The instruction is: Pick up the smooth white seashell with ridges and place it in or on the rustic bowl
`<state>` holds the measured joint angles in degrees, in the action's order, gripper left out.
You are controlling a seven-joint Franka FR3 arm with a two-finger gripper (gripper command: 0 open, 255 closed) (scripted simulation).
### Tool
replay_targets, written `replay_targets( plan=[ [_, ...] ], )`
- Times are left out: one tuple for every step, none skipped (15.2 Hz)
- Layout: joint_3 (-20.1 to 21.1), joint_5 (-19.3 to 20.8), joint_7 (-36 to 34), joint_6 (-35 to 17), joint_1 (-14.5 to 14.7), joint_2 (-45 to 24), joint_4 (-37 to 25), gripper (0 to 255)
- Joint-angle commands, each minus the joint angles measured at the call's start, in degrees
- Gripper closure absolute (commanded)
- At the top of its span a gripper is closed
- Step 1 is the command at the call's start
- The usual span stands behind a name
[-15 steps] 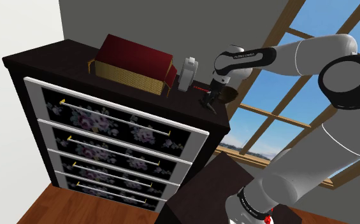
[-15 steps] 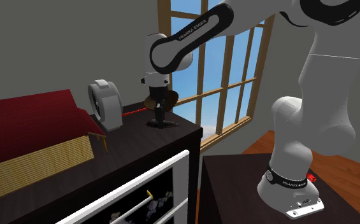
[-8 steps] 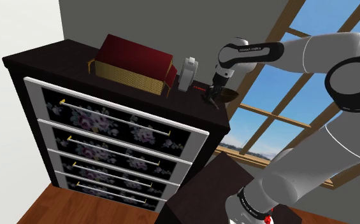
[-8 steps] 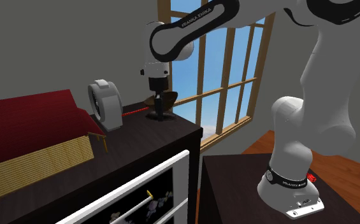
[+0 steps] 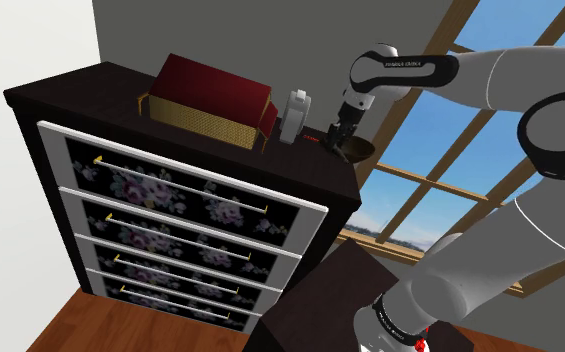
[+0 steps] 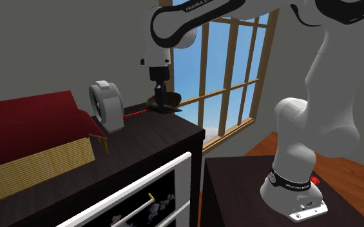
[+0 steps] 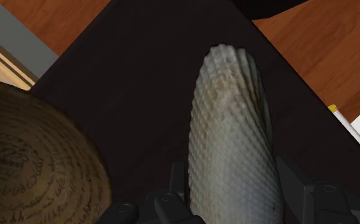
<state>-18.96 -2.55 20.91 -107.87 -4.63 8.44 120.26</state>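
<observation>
Dark dresser (image 5: 90,95) under held seashell (image 7: 232,140) — window (image 5: 440,185) beside.

The seashell (image 7: 232,146) is pale grey-white with fine scaly ribs and tan smudges. The bowl (image 7: 32,165) is olive-brown with dark scribbled marks. The dresser (image 5: 70,90) is near-black, its drawers (image 5: 170,190) floral-printed.

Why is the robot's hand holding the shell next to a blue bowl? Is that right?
Not quite: the bowl is brown, not blue, as the wrist view shows. The hand does hold the shell next to it.
</observation>
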Motion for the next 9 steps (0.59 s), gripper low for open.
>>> replay_targets(
  plan=[
    [0.0,0.1,-0.2,1.5,0.0,0.3,-1.2,255],
    [0.1,0.2,-0.3,2.2,0.0,0.5,-1.8,255],
    [0.1,0.2,-0.3,3.0,0.0,0.6,-2.4,255],
    [0.1,0.2,-0.4,3.8,0.0,0.7,-3.1,255],
    [0.2,0.3,-0.5,4.5,0.0,0.8,-3.8,255],
    [0.2,0.3,-0.6,5.3,0.0,0.9,-4.4,255],
    [0.2,0.3,-0.7,6.1,0.1,1.0,-5.1,255],
    [0.2,0.4,-0.7,6.8,0.1,1.0,-5.8,255],
    [0.2,0.4,-0.8,7.6,0.1,1.1,-6.6,255]
  ],
)
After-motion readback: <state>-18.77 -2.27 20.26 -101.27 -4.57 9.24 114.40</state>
